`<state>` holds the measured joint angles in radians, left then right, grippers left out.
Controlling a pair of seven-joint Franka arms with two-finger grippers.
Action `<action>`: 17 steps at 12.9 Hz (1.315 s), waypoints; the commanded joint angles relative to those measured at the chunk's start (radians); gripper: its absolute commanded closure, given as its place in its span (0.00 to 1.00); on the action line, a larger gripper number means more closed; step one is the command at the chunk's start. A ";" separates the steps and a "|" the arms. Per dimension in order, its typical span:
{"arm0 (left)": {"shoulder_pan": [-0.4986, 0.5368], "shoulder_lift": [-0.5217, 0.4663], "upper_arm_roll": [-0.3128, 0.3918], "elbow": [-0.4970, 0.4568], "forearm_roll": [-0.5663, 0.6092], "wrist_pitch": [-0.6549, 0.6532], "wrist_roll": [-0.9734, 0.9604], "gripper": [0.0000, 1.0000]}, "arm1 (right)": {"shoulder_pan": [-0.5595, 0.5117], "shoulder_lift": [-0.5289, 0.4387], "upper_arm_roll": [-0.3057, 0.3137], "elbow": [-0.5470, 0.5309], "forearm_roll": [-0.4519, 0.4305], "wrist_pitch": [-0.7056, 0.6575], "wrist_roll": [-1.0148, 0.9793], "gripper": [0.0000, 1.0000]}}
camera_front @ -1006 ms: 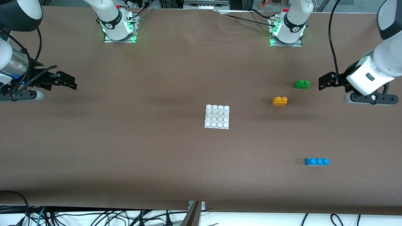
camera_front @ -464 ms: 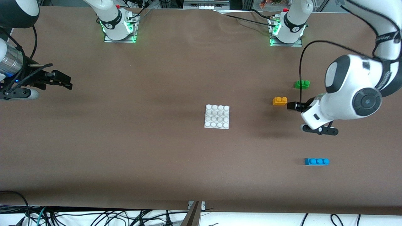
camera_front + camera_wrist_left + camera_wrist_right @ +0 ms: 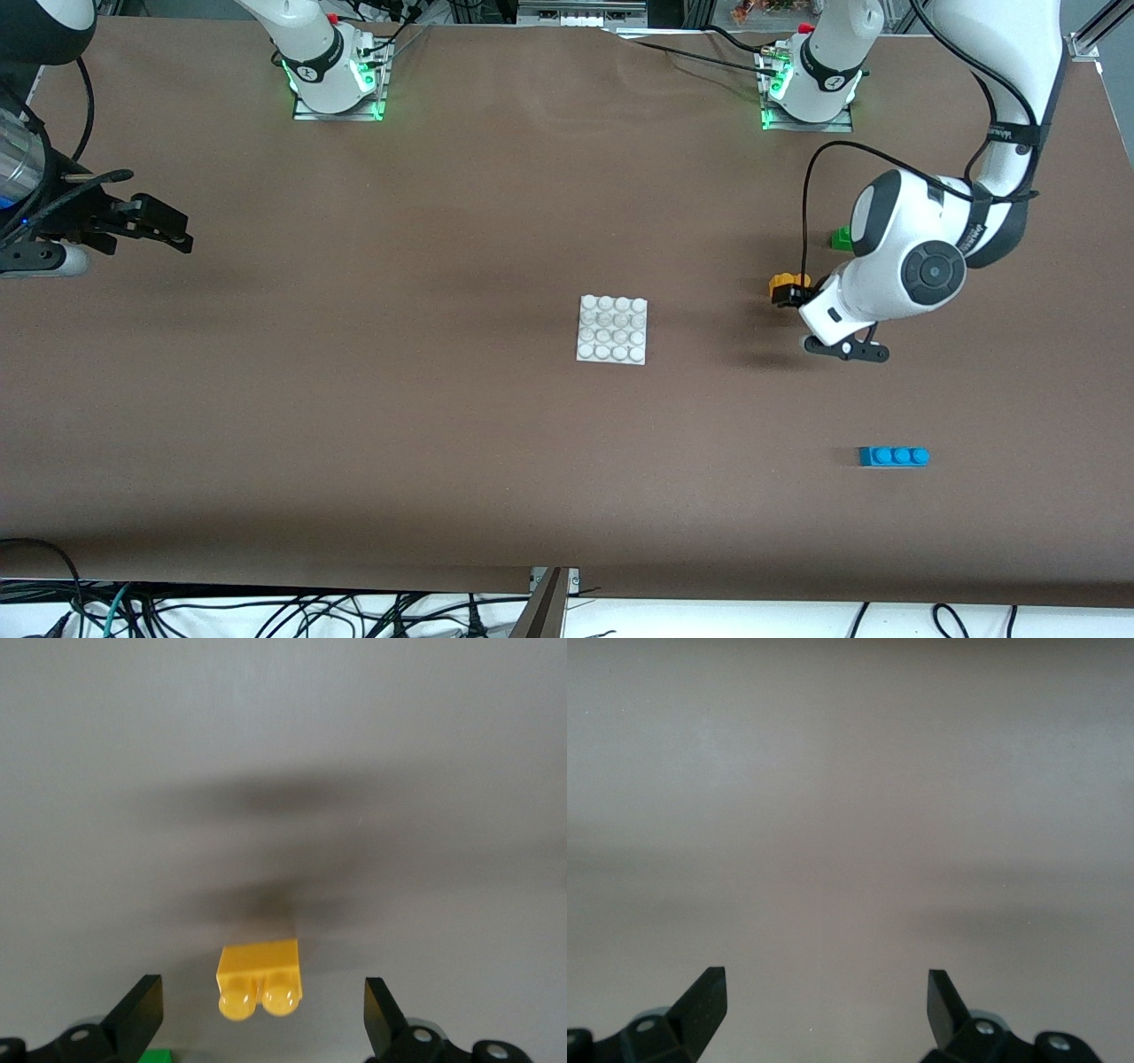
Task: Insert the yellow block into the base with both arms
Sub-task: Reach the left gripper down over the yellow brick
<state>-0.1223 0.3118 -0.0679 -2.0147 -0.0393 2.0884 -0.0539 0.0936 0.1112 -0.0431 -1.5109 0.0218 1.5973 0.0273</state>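
Observation:
The yellow block (image 3: 783,283) lies on the brown table toward the left arm's end, partly covered by the left hand. In the left wrist view the yellow block (image 3: 260,981) sits between the open fingers, studs facing the camera. My left gripper (image 3: 785,296) (image 3: 261,1014) is open and well above the block, not touching it. The white studded base (image 3: 612,329) lies at the table's middle. My right gripper (image 3: 173,229) (image 3: 827,1001) is open and empty, waiting over bare table at the right arm's end.
A green brick (image 3: 840,237) lies beside the left arm's wrist, farther from the front camera than the yellow block; its corner shows in the left wrist view (image 3: 159,1056). A blue three-stud brick (image 3: 893,456) lies nearer the front camera.
My left arm has swung in from the table's end and come down over the yellow block. My right gripper has drifted slightly outward and up.

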 commanded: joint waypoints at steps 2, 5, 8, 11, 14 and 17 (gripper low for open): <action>0.000 -0.115 -0.015 -0.222 0.041 0.127 -0.029 0.00 | -0.009 -0.002 0.008 0.008 -0.005 -0.019 -0.004 0.00; 0.000 -0.117 -0.035 -0.255 0.108 0.131 -0.142 0.00 | -0.012 -0.002 0.008 0.002 -0.005 -0.022 -0.003 0.00; 0.000 -0.105 -0.056 -0.268 0.190 0.174 -0.234 0.00 | -0.012 -0.002 0.008 0.002 -0.005 -0.037 0.000 0.00; 0.001 -0.082 -0.055 -0.323 0.190 0.309 -0.225 0.00 | -0.014 -0.002 0.006 0.003 -0.008 -0.036 -0.003 0.00; 0.003 -0.082 -0.056 -0.332 0.190 0.329 -0.224 0.00 | -0.015 0.002 0.006 0.006 -0.005 -0.034 -0.004 0.00; 0.032 -0.080 -0.056 -0.337 0.190 0.337 -0.173 0.00 | -0.015 0.002 0.006 0.006 -0.005 -0.031 -0.003 0.00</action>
<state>-0.1165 0.2421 -0.1216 -2.3376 0.1214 2.4076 -0.2588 0.0906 0.1143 -0.0447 -1.5118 0.0218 1.5769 0.0277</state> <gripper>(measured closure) 0.000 0.000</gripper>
